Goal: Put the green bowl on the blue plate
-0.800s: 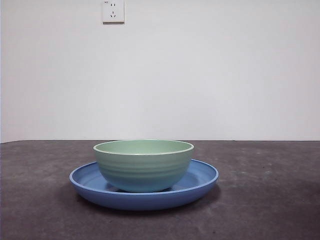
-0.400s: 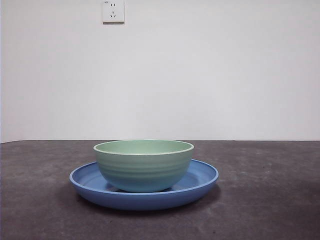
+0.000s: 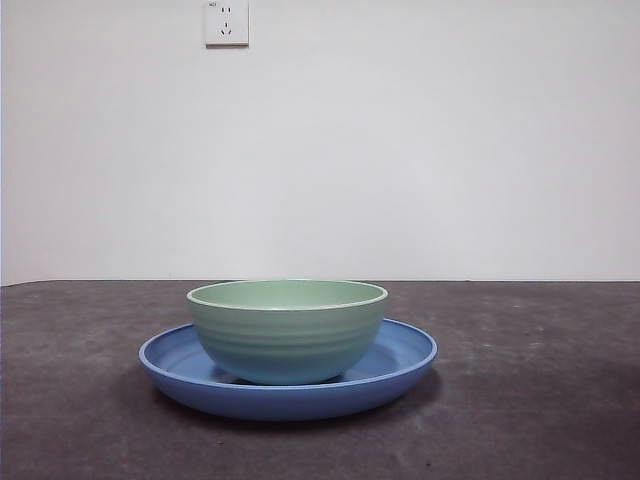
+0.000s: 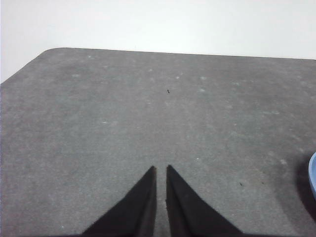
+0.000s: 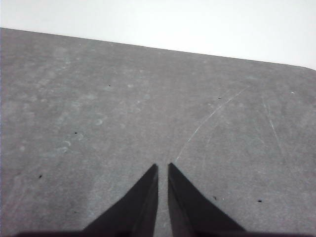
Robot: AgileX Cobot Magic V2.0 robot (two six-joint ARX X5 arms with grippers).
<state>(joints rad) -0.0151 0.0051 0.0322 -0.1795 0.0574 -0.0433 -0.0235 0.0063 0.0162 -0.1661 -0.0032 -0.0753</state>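
The pale mint-green bowl [image 3: 287, 330] stands upright inside the wide blue plate [image 3: 405, 358] in the middle of the front view, on the dark table. No arm shows in the front view. My left gripper [image 4: 160, 170] is shut and empty over bare table; a sliver of the blue plate's rim [image 4: 312, 174] shows at the edge of its view. My right gripper [image 5: 162, 168] is shut and empty over bare table, with neither bowl nor plate in its view.
A white wall with a power socket [image 3: 226, 22] stands behind the table. The grey tabletop [image 3: 540, 400] spreads to both sides of the plate. The table's rounded far corner [image 4: 49, 52] shows in the left wrist view.
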